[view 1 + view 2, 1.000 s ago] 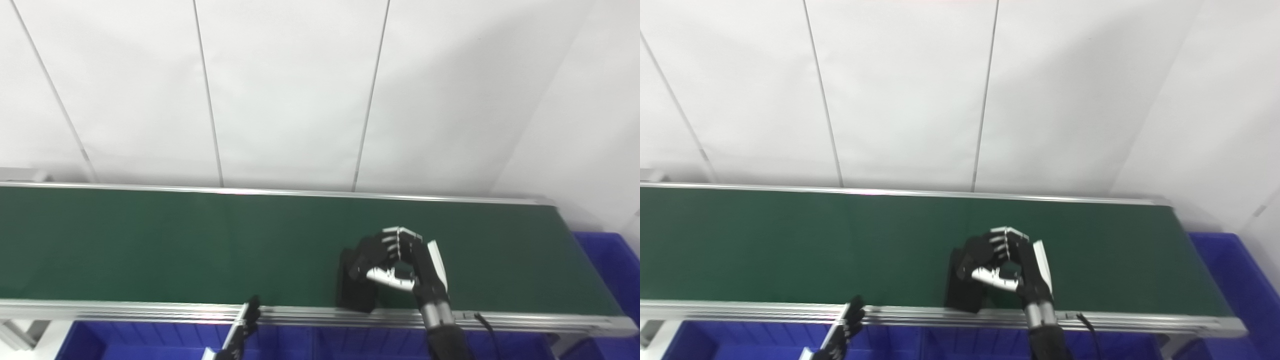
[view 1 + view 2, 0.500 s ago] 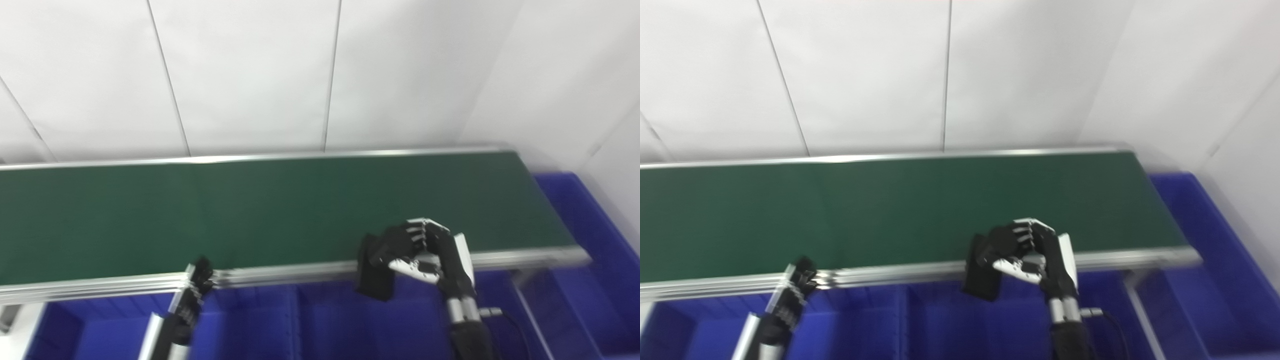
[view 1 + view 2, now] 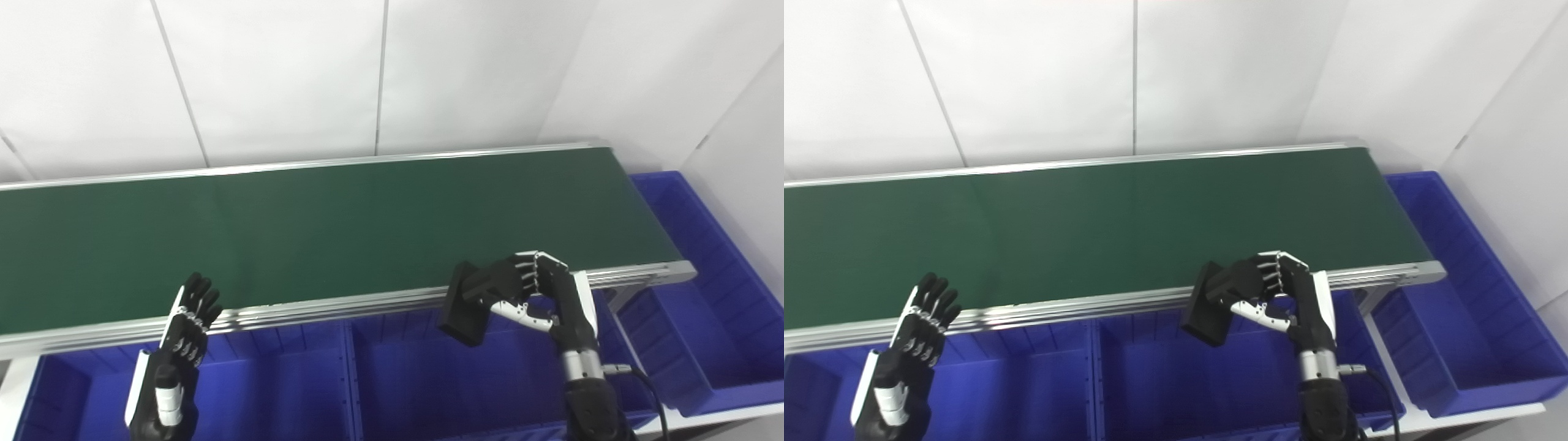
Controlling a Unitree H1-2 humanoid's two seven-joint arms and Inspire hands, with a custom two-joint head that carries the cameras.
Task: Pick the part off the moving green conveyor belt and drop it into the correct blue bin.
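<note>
Right hand (image 3: 539, 294): clamped on the block sticking out of a black plate-shaped part (image 3: 463, 304), fingers and thumb around the block.
Part: off the green conveyor belt (image 3: 318, 226), hanging past its near metal rail, tilted, with the lower end over the middle blue bin (image 3: 429, 392).
Left hand (image 3: 184, 331): holding nothing, fingers straight and slightly spread, raised in front of the near rail over the left blue bin (image 3: 263, 392), well apart from the part.
Other bin: a long blue bin (image 3: 704, 269) sits at the belt's right end, beyond the hand.
Step in hand: from here it looks like carrying the part to its drop point.
Doing it well: I'd bring the part fully clear of the rail and over the bin's open middle before loosening the fingers, since the upper end is close to the rail and could catch on it.
Which bin is correct: I cannot tell; nothing marks the bins apart.
</note>
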